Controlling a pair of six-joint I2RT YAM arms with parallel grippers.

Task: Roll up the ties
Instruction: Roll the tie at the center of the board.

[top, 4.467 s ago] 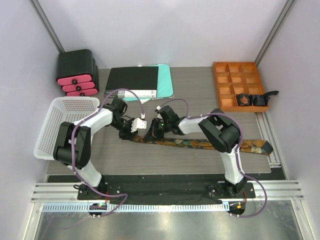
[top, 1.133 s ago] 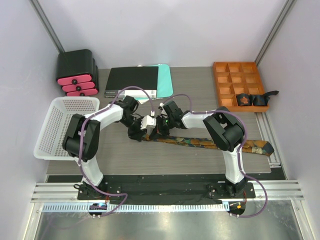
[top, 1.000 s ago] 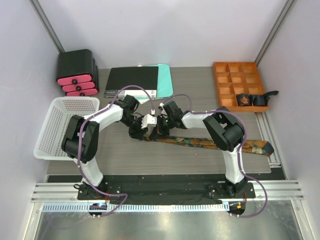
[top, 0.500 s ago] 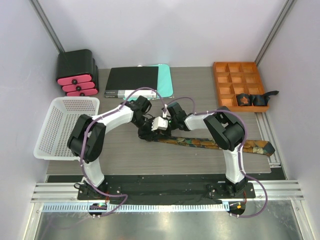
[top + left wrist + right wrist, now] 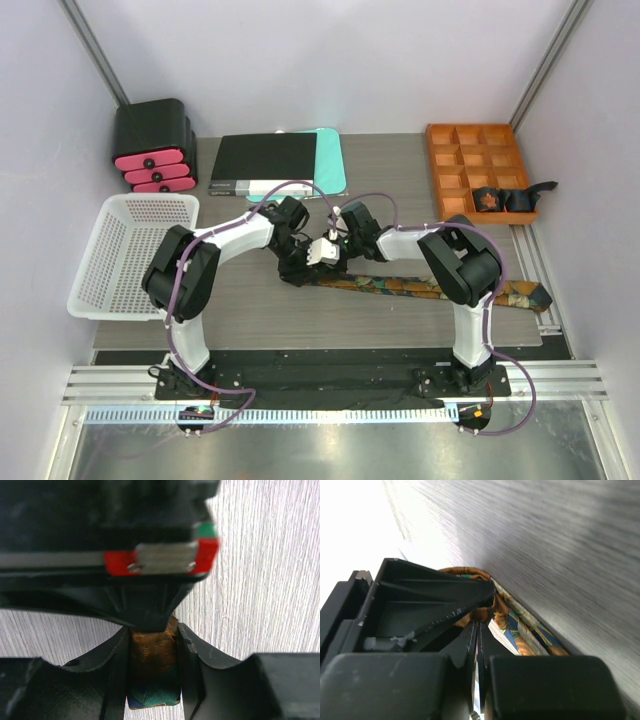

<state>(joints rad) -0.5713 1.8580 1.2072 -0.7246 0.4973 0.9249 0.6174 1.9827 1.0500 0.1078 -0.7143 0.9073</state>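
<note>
In the top view, the tie [image 5: 420, 287] is laid across the middle of the table [image 5: 400, 180], its wide pointed end at the lower right and its other end gathered at the centre. There the left gripper [image 5: 302, 268] and the right gripper [image 5: 330, 262] are brought tip to tip over it. Two rolled ties [image 5: 488, 200] are seen in the orange tray [image 5: 440, 170] at the upper right. A white basket [image 5: 100, 250] is seen at the left edge.

In the left wrist view, a small brown and blue roll of the tie [image 5: 151, 680] is clamped between the left gripper's [image 5: 152, 642] fingers [image 5: 192, 655], which are partly closed around it. The upper frame is filled by the right gripper [image 5: 149, 622], its tip touching the roll.

In the right wrist view, the right gripper's [image 5: 477, 627] jaws are pressed almost together, their tips at the tie [image 5: 520, 630]. Whether any fabric is pinched between them cannot be told. A black finger of the left gripper [image 5: 435, 600] is seen beside them.
</note>
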